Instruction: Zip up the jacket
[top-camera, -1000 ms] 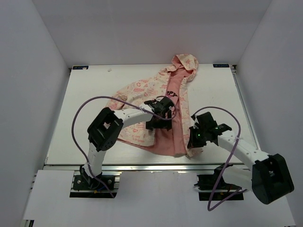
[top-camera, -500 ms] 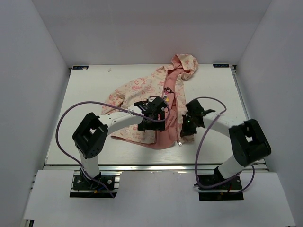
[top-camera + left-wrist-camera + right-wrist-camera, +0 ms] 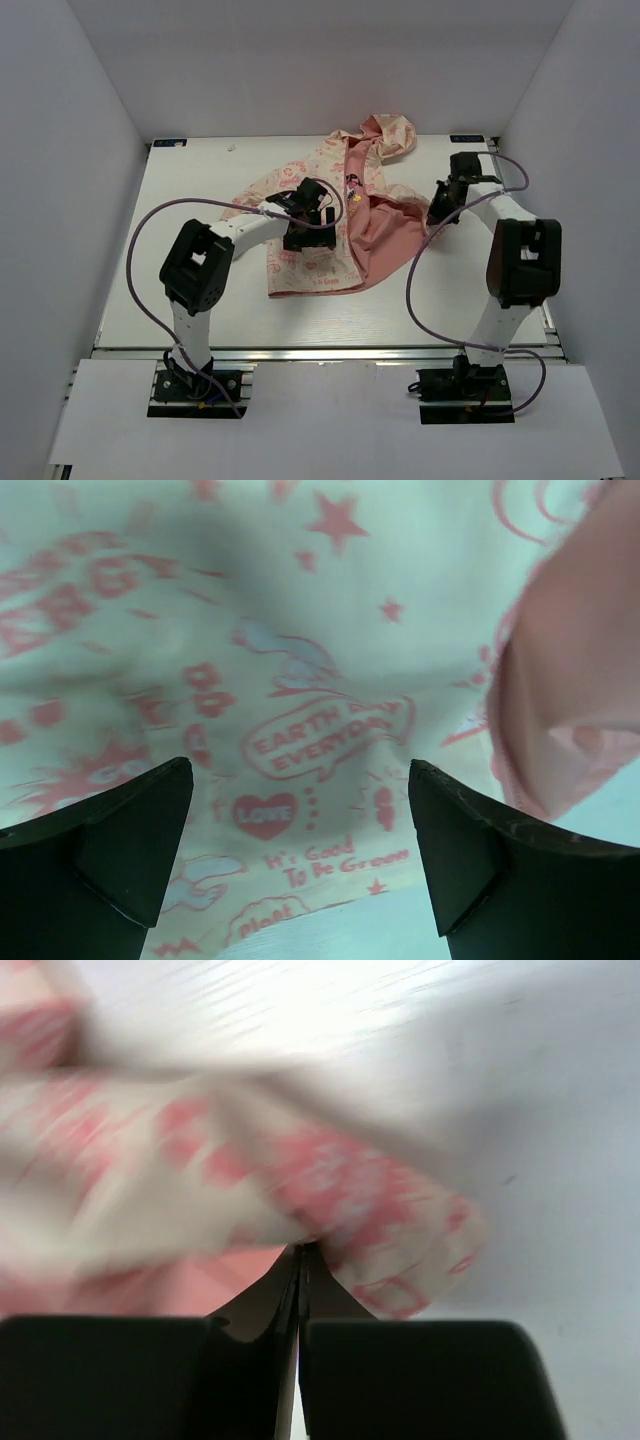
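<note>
Overhead and wrist views. Jacket (image 3: 330, 250) lies spread on the table (image 3: 235, 307), mid-table, hood (image 3: 390, 135) toward the far edge, front unzipped, pink lining (image 3: 385, 235) exposed on its right half; my left gripper (image 3: 300, 228) hangs over the cream printed left panel, jaws wide apart and holding nothing, the print filling the space between its fingers (image 3: 130, 850) in the wrist view; my right gripper (image 3: 438, 212) sits at the jacket's right edge, jaws pressed together on a fold of printed fabric (image 3: 330, 1190), lining drawn out toward it; that wrist view is blurred.
</note>
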### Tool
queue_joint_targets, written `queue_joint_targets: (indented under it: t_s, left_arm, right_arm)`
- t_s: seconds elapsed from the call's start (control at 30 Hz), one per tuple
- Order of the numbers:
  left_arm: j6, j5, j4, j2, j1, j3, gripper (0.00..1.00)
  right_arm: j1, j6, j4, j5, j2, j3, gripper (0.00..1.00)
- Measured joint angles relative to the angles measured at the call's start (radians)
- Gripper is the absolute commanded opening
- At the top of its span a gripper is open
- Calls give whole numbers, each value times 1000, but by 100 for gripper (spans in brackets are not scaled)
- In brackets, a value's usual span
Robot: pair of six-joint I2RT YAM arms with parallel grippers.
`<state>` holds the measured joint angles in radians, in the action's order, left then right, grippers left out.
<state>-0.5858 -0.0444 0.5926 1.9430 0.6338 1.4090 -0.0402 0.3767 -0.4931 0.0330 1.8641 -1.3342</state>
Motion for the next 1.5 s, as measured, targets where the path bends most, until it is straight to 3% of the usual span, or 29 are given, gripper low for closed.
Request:
queue_joint_targets:
  t_s: [0.17, 0.33, 0.63, 0.8, 0.87, 0.9, 1.13, 1.5]
  left_arm:
    - [17, 101, -83, 13, 19, -42, 98]
    - [7, 137, -134, 10, 35, -76, 98]
    - [-30, 135, -186, 9, 50, -93, 98]
    - [-47, 130, -206, 9, 58, -100, 98]
    - [-51, 128, -212, 8, 60, -103, 98]
    - [-53, 126, -216, 6, 61, -107, 98]
    - [-65, 109, -239, -6, 67, -127, 98]
    - [-71, 81, -255, -14, 80, -142, 98]
  right_arm:
    - [-76, -94, -47, 135, -274, 48, 0]
    - [-229, -123, -47, 191, -480, 142, 0]
    - [-527, -132, -43, 173, -451, 426, 0]
    - [-629, -116, -4, 141, -401, 547, 1]
    - [-635, -97, 6, 126, -395, 584, 19]
    - [-635, -85, 10, 126, -396, 596, 34]
    - [-667, -74, 29, 76, -459, 599, 61]
    - [-708, -72, -16, -57, -618, 623, 72]
